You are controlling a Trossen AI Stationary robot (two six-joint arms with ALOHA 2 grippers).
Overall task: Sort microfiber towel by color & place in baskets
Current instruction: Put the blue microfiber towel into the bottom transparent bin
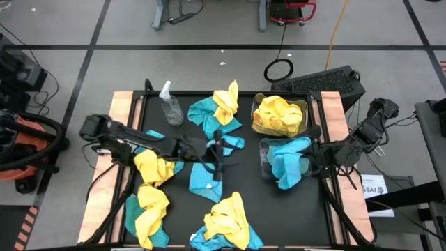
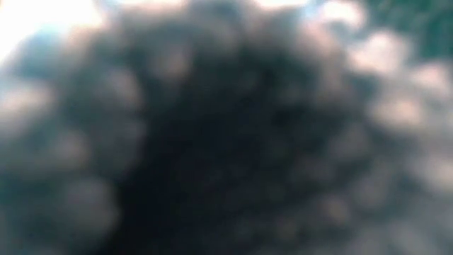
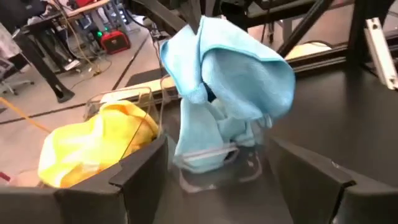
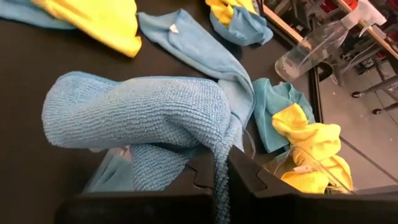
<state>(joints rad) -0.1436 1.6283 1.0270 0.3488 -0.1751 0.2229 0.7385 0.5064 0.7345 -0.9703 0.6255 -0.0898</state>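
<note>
place: robotics lab | evidence: taped grey floor [image 1: 209, 42]; loose cables [image 1: 279, 70]; equipment racks [image 3: 37, 43]

Teal towel [image 4: 143, 118] over basket [image 4: 298, 165]

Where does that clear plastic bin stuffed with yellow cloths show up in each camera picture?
High view: the clear plastic bin of yellow cloths sits upper right on the table.
Low view: not visible.
Left wrist view: lower left.
Right wrist view: bottom right.
Shared landmark: the neighbouring clear bin of blue cloths.

Yellow towels [image 1: 279, 115] fill one clear basket [image 1: 256, 104], teal-blue towels [image 1: 287, 162] the other, on a black table [image 1: 251, 202].
</note>
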